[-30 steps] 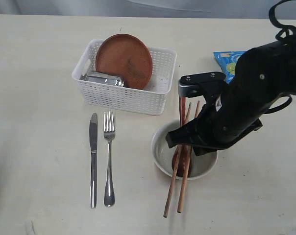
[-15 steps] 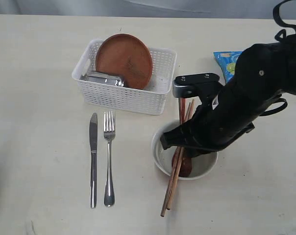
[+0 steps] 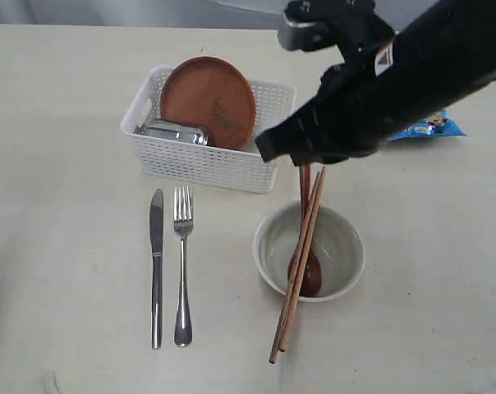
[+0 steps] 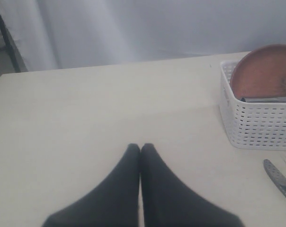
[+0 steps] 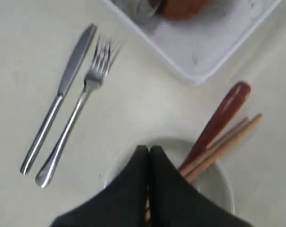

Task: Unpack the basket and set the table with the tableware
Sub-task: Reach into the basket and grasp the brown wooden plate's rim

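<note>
Outside, I see knife (image 3: 156, 267), fork (image 3: 182, 271) and bowl (image 3: 340, 246) with spoon (image 3: 307, 279) and chopsticks (image 3: 285, 316) laid out near the basket (image 3: 199, 164), plate (image 3: 208, 100) and cup (image 3: 176, 133) yet to come out of it; left wrist: my left claw (image 4: 140, 147) pinched together, empty, beside the basket; right wrist: right claw (image 5: 149, 150) likewise, near it.

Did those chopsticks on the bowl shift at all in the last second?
Yes. Against the bowl, which stayed put, the chopsticks have closed up: the spread pair now lies together, with their near ends nearer the fork.
</note>
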You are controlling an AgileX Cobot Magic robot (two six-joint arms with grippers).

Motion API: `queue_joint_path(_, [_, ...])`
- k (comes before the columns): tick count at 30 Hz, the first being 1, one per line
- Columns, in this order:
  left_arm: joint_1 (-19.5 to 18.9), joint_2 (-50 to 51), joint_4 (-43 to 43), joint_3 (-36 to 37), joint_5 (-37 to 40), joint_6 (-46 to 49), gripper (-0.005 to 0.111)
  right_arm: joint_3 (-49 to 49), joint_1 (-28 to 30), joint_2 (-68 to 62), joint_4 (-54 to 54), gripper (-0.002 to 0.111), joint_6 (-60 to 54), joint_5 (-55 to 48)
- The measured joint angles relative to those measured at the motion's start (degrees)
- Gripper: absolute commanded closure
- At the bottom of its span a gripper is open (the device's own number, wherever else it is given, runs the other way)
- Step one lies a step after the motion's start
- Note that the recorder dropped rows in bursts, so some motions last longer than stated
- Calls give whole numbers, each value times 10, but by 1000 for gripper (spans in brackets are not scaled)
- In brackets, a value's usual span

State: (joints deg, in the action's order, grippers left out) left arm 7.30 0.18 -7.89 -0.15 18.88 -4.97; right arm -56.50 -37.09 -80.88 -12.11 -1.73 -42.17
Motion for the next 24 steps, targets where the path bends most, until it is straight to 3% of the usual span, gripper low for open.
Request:
queue_joint_path(3, [0, 0, 0, 0, 0, 0, 107, -70, 0, -43, 0, 41, 0, 3])
queue_joint_path(4, [0, 0, 0, 0, 0, 0, 107, -97, 0, -69, 0, 39, 0, 3])
queue_joint_path(9, [0, 0, 0, 0, 0, 0, 107, -232, 0, -192, 14, 52, -3, -6])
queue_joint_path(16, [0, 0, 0, 0, 0, 0, 107, -432, 24, -357, 35, 52, -43, -101])
queue_joint_path(24, [0, 0, 0, 0, 0, 0, 107, -553, 87, -470, -39, 52, -99, -159])
